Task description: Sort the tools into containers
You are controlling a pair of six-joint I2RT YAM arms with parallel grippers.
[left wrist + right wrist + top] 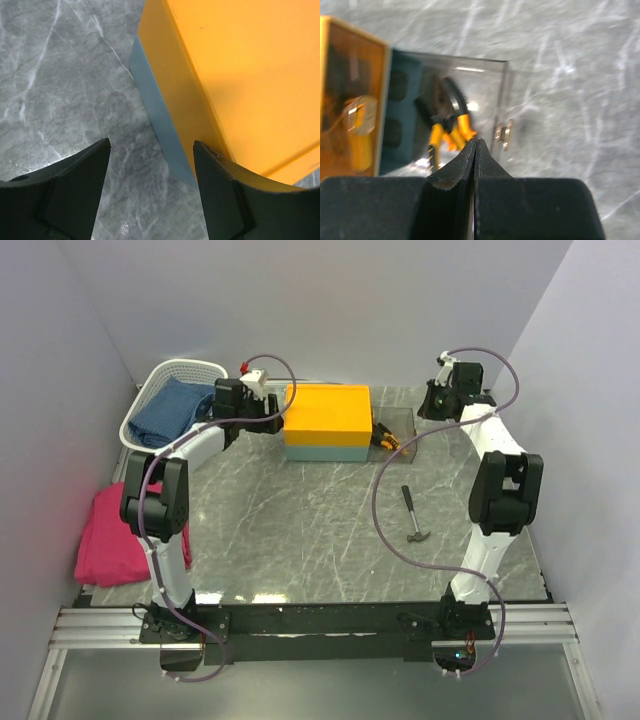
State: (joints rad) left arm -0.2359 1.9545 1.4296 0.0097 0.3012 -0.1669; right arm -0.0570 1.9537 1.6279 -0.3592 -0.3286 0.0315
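Observation:
The box with a yellow-orange top and pale blue base stands at the back middle. A clear tray sticks out from its right side with orange-handled pliers lying in it. My left gripper is at the box's left end, open; its right finger is close against the orange wall, and only tabletop lies between the jaws. My right gripper is shut and empty, hovering just right of the tray. A black-handled hammer lies on the table right of centre.
A white perforated basket at the back left holds a blue cloth. A folded pink cloth lies at the left edge. White walls close in the back and both sides. The clear tray has a metal latch.

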